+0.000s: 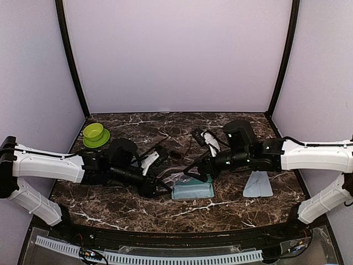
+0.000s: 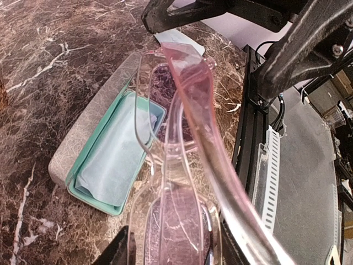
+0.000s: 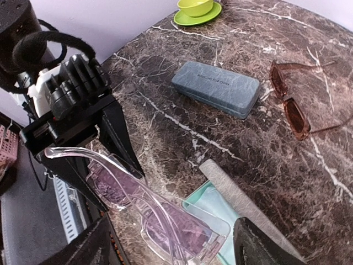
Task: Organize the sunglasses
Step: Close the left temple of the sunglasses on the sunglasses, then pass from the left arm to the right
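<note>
The table has a dark brown marble-patterned top with white veins running across it; pale lilac walls close it in at the back and both sides, with black posts in the two far corners.

The left gripper is clamped on one end of the purple-tinted sunglasses, a pair with a pale, clear-pink frame, and holds them off the surface; the right gripper faces it from the other side, its fingers spread wide on either side of the frame's free end and, as far as the right wrist view shows, not touching it.

Directly beneath both grippers lies an open case, grey outside and teal inside, with a light-blue cloth flat in its tray; the held pair hangs just above it.

Ahead of the right gripper a closed blue-grey case rests on the marble; farther on and off to the side, well apart from both grippers, the reddish-brown sunglasses lie on the bare top with their temples open.

A second cloth lies behind the right gripper, just beside its forearm; a green bowl on a matching saucer stands behind the left gripper, near the far wall.
</note>
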Action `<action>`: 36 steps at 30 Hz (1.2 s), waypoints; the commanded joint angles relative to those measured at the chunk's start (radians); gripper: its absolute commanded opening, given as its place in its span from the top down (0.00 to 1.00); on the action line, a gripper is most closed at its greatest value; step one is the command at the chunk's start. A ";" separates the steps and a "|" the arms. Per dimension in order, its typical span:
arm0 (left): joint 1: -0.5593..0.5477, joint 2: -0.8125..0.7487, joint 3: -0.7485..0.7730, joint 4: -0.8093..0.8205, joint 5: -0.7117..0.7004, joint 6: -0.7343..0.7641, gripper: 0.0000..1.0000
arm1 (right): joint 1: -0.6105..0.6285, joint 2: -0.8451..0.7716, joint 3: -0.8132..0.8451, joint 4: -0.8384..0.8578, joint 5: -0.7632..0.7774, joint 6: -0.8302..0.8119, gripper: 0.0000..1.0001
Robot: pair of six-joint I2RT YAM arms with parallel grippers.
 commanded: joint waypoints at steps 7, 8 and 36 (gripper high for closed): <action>-0.002 -0.082 -0.008 -0.060 0.150 0.147 1.00 | -0.004 -0.032 0.014 -0.117 -0.270 -0.180 0.04; -0.002 -0.083 -0.005 -0.064 0.163 0.154 1.00 | -0.003 -0.035 0.011 -0.117 -0.289 -0.194 0.02; -0.002 -0.061 0.020 -0.049 0.281 0.142 1.00 | 0.047 0.038 0.058 -0.147 -0.373 -0.264 0.36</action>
